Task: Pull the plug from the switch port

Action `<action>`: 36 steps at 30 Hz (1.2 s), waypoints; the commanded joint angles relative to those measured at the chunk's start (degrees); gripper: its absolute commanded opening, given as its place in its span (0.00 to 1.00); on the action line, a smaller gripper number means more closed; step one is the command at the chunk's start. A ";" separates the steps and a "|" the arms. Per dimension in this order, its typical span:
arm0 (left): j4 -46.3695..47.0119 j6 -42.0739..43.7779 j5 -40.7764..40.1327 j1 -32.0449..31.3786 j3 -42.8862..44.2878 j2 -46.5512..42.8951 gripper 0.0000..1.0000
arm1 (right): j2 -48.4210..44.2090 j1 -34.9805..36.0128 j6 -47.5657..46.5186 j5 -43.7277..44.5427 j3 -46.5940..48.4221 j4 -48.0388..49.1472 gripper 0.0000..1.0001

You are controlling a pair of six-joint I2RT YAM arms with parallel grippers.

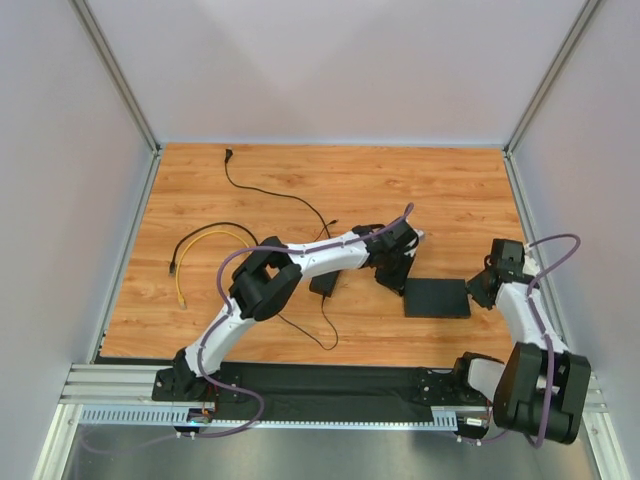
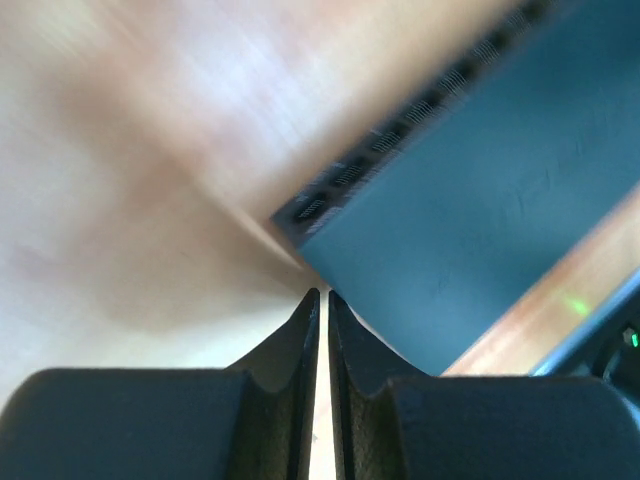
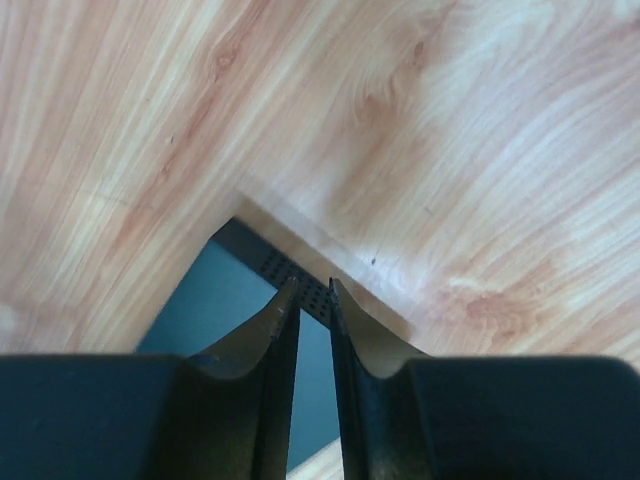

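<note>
The switch [image 1: 437, 297] is a flat black slab lying right of centre on the table. My left gripper [image 1: 402, 284] hangs at its left end, with the jaws nearly closed and nothing between them. The left wrist view is blurred: the gripper [image 2: 324, 295] is just off a corner of the switch [image 2: 480, 200], whose row of ports [image 2: 400, 130] shows no plug. My right gripper [image 1: 478, 292] is at the switch's right edge. In the right wrist view the gripper [image 3: 313, 285] stands with a narrow gap over the perforated side of the switch [image 3: 215, 295], holding nothing. I see no plug in the switch.
A small black adapter brick [image 1: 323, 284] with thin black cables lies left of the left gripper. A yellow cable [image 1: 190, 252] and a black cable are coiled at the far left. White walls stand on three sides.
</note>
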 commanded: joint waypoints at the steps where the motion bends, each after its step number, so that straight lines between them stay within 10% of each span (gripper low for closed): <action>1: 9.57 1.13 4.08 0.31 10.60 4.08 0.15 | -4.97 4.22 3.66 -14.93 -3.29 -8.06 0.22; 9: -1.50 3.25 -4.49 3.21 23.65 6.05 0.21 | -11.48 8.00 3.67 -19.00 -2.33 -13.07 0.23; 19: 0.83 -4.04 -13.16 4.00 -6.80 -19.16 0.32 | -3.33 7.74 -0.11 -11.43 8.48 -12.20 0.26; 27: 7.09 -10.10 -9.36 0.05 -17.75 -20.79 0.13 | 6.00 7.65 -5.03 -7.03 17.27 -10.97 0.25; 36: 5.18 -12.40 -8.12 -0.48 -9.95 -8.66 0.00 | 10.14 7.04 -6.53 -7.03 15.61 -7.63 0.24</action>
